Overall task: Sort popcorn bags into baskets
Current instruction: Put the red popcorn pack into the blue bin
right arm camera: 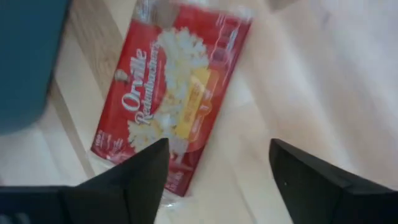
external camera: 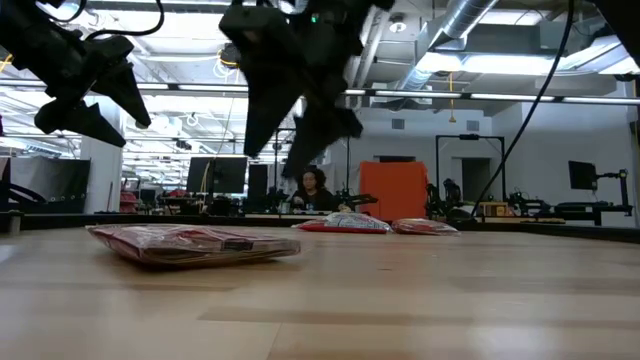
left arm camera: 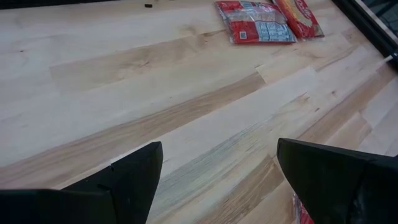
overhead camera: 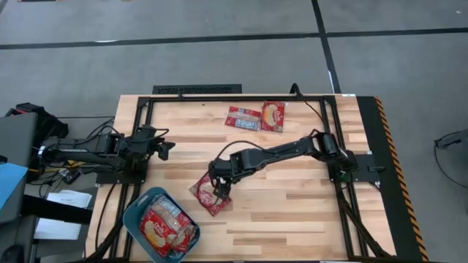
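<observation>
A red popcorn bag lies flat on the wood table, near the middle. My right gripper hangs open just above it, fingers pointing down, and the low view shows a gap between them and the bag. The teal basket stands at the near left and holds several bags. Two more bags lie flat near the far edge. My left gripper waits open at the table's left, above bare wood.
Black frame rails run along the table's left, right and far sides. Bare wood stretches to the right of the middle bag. A person sits in the room beyond the far edge.
</observation>
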`<state>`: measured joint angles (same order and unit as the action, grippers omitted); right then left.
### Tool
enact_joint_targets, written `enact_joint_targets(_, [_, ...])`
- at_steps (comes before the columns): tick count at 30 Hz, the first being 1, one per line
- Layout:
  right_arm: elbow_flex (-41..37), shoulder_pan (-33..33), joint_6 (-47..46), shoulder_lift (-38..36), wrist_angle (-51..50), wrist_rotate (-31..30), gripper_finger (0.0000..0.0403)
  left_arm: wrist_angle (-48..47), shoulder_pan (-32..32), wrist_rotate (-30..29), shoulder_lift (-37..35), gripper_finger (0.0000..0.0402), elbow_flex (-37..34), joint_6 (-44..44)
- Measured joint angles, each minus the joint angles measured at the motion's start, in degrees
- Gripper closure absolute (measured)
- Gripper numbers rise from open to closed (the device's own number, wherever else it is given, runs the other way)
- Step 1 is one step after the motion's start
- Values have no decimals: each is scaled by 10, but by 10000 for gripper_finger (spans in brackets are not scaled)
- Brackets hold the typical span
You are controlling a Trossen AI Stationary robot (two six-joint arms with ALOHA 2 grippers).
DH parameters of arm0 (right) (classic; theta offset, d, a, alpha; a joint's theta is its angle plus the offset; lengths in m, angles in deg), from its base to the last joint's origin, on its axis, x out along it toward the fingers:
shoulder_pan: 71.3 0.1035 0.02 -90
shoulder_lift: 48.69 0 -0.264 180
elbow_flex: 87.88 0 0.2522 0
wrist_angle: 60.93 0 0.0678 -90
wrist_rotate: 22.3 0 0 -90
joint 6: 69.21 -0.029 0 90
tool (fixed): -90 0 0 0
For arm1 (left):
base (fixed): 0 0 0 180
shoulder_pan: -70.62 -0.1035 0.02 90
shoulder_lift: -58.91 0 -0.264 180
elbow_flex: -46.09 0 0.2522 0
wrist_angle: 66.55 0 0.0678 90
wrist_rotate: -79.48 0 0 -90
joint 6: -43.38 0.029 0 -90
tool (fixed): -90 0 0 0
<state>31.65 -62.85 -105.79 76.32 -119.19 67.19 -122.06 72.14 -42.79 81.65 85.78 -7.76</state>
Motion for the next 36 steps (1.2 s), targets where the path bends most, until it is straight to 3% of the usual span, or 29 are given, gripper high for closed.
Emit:
enact_joint_targets(4, [-47, 3, -28, 0, 57, 6, 84, 0, 0, 0, 0, 95, 0, 0])
enact_joint_targets(18, [-107, 26, -70, -1, 152, -32, 96, 0, 0, -16, 0, 95, 0, -5])
enact_joint_targets(26, [-107, 36, -73, 6, 171, -70, 97, 0, 0, -16, 0, 95, 0, -8])
enact_joint_targets(36, [-66, 39, -102, 68, 141, -39, 110, -2, 0, -16, 2, 95, 0, -19])
